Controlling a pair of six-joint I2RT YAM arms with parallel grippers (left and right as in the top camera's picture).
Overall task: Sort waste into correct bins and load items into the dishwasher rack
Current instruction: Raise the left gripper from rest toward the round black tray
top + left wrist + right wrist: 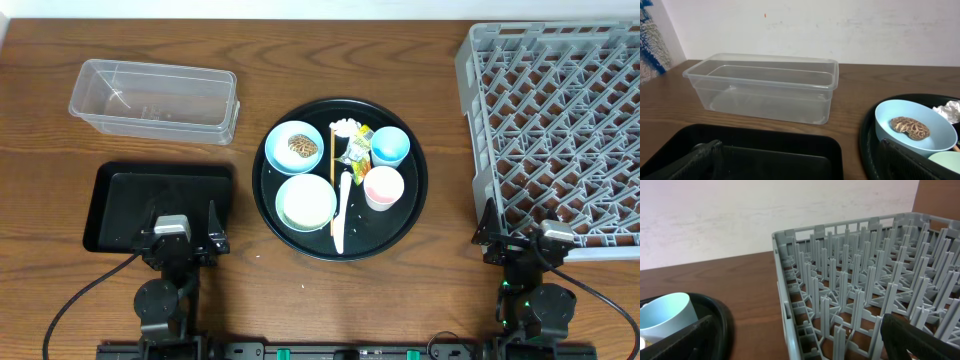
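Observation:
On the round black tray [420, 170] sit a light-blue bowl [282, 150] holding a brown lump [302, 147], a mint-white bowl [305, 202], a blue cup [389, 146] and a pink-white cup [383, 187]. Between them lie a white spoon [340, 215], a chopstick [331, 175], a crumpled tissue [343, 127] and a yellow-green wrapper [358, 148]. My left gripper [184, 224] hangs open over the black rectangular tray [120, 200], with the clear tub [765, 87] beyond. My right gripper [528, 236] is open at the near-left corner of the grey rack [555, 130], nothing between its fingers.
The left wrist view shows the bowl with the lump [910, 127] at right and the tissue [951, 110] behind it. The right wrist view has the rack wall [790, 305] ahead and the blue cup [667, 312] at left. A wall rises behind the table.

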